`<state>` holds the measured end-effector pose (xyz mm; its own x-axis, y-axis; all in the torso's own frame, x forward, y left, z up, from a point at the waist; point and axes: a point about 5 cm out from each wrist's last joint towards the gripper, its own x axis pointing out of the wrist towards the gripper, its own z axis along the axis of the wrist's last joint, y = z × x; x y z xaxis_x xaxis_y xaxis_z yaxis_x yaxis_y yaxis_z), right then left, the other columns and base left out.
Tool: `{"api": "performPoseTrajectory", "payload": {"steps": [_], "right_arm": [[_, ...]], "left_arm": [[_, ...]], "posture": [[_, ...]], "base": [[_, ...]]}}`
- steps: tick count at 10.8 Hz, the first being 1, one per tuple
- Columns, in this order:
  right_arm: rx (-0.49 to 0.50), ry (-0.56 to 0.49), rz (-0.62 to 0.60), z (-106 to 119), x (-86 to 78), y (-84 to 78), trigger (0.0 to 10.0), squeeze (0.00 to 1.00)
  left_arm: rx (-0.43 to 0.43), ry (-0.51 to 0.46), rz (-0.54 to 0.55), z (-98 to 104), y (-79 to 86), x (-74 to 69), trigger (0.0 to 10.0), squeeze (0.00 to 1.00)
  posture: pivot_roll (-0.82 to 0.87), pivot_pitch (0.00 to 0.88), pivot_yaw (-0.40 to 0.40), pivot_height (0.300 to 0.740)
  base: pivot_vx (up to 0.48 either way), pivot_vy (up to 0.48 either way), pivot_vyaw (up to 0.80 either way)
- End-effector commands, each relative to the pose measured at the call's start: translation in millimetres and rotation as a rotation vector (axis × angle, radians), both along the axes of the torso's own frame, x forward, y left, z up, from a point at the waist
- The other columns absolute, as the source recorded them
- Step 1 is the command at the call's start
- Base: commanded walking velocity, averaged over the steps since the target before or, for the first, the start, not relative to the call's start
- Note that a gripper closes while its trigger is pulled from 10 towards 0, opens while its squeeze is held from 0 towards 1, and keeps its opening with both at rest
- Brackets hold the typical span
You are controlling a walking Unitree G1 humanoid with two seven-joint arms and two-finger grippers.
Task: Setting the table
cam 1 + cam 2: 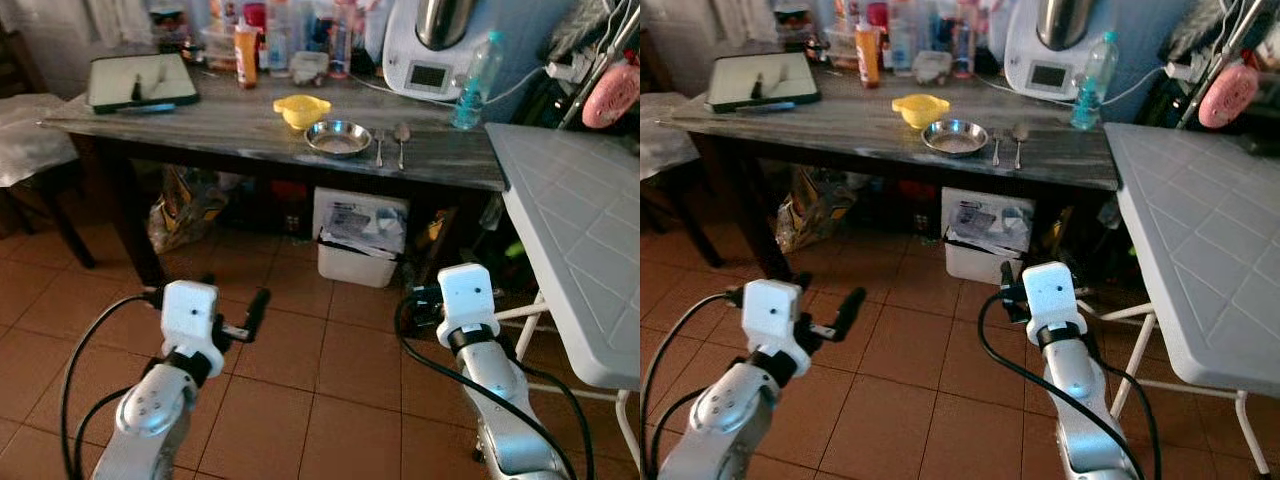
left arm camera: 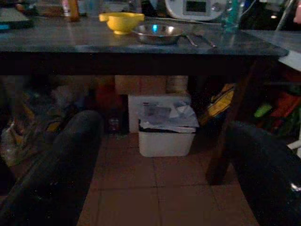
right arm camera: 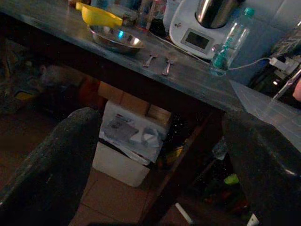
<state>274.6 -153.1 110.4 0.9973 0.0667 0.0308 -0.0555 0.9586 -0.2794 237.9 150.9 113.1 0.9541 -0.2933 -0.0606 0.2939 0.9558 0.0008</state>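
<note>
A dark wooden table with a grey streaked top (image 1: 240, 125) stands ahead of the robot on a terracotta tiled floor (image 1: 300, 350). Near the table's front edge sits a shallow round stainless-steel bowl (image 1: 338, 138), with a small yellow plastic bowl with side tabs (image 1: 301, 109) just behind it and touching or nearly touching its rim. Just to the right of the steel bowl lie a metal fork (image 1: 379, 148) and a metal spoon (image 1: 401, 142), side by side and apart from each other, handles toward the front edge. Further back stand a white kitchen appliance with a steel jug and small display (image 1: 432, 50) and a clear plastic bottle with a teal cap (image 1: 474, 83); a dark-framed tray (image 1: 140, 82) rests at the table's left end. Under the table sits a white plastic bin holding crumpled paper (image 1: 360, 237). A white folding table with a patterned top (image 1: 580, 240) stands to the right. The left gripper (image 2: 160, 155) is held low in front of the table, fingers spread wide and holding nothing. The right gripper (image 3: 160, 155) is likewise low and short of the table, fingers wide apart and empty.
</note>
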Motion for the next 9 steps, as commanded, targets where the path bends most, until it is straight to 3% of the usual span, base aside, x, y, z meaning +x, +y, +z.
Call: {"api": "performPoseTrajectory", "payload": {"steps": [1,9], "right_arm": [[-0.004,-0.019,-0.011,4.7,1.7,-1.7,10.0,0.03],[-0.013,-0.033,-0.033,6.9,5.9,-3.7,10.0,0.02]], "left_arm": [[-0.004,-0.007,-0.015,1.0,-1.3,0.8,10.0,0.0],[-0.018,0.001,-0.044,-0.2,-3.2,1.6,10.0,0.0]], "posture": [[0.15,0.015,-0.046,0.74],[0.15,0.009,-0.045,0.74]], "base": [[0.0,-0.262,0.0],[0.0,-0.322,0.0]]}}
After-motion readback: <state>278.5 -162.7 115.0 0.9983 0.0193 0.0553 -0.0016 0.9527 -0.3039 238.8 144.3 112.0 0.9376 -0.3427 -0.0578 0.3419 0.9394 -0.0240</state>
